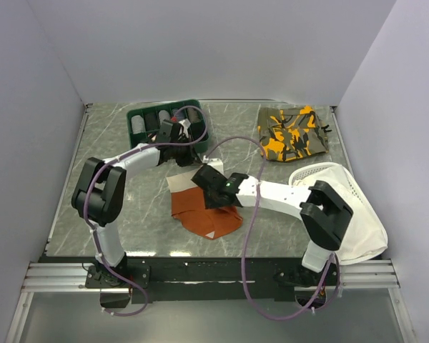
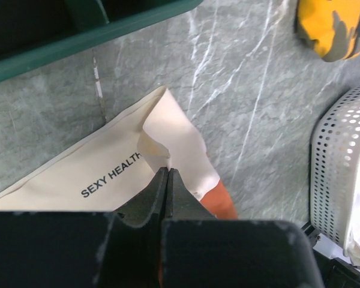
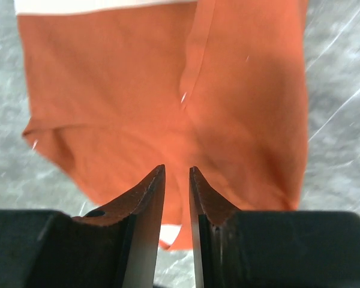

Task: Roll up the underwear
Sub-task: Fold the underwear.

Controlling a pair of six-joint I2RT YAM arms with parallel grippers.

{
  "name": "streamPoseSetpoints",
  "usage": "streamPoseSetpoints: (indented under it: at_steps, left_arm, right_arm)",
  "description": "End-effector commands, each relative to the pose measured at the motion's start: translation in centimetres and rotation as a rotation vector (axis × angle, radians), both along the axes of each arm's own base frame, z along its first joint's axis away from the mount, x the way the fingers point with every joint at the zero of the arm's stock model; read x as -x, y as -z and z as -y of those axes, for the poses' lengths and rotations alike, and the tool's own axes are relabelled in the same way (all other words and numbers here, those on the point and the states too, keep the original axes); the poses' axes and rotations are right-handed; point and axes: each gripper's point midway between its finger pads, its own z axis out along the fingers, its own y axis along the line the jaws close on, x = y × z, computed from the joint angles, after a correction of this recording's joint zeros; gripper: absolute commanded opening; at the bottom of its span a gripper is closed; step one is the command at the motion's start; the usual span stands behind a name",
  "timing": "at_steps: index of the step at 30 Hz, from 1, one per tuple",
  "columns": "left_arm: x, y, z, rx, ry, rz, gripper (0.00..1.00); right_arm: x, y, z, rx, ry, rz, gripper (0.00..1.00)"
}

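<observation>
Left claw (image 2: 167, 171) pinches the underwear's (image 1: 200, 216) creased cream waistband; right claw (image 3: 177, 171) hangs slightly parted.

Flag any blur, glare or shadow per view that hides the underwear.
Top external: even light, sharp, small glare patches on the table near its front edge, underwear clear. Left wrist: waistband print legible, left gripper dark and soft in the foreground. Right wrist: orange fabric slightly soft, darker shading over its right side.

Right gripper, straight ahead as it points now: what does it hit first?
Most likely the underwear: the right gripper points at its orange fabric with nothing in between. How close it is, the wrist view cannot tell.
</observation>
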Motion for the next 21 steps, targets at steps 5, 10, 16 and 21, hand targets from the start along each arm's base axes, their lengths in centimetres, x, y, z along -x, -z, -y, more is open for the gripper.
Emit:
streamPoseSetpoints:
  at_steps: [5,10,16,21]
  left_arm:
    - [-1.5,-1.3,0.7,0.019,0.033,0.058,0.01]
    - [-1.6,-0.9,0.6,0.013,0.033,0.052,0.01]
    - [-1.8,-0.4,0.6,0.012,0.040,0.041,0.01]
    - [-1.8,-0.1,0.5,0.010,0.041,0.031,0.01]
  right_arm:
    - [-2.7,0.5,0.2,0.147,-0.019,0.078,0.31]
    - [-2.8,1.3,-0.6,0.143,-0.044,0.064,0.36]
    - [-3.5,1.9,-1.9,0.138,-0.050,0.059,0.37]
    - [-4.1,2.1,-2.7,0.129,-0.024,0.061,0.37]
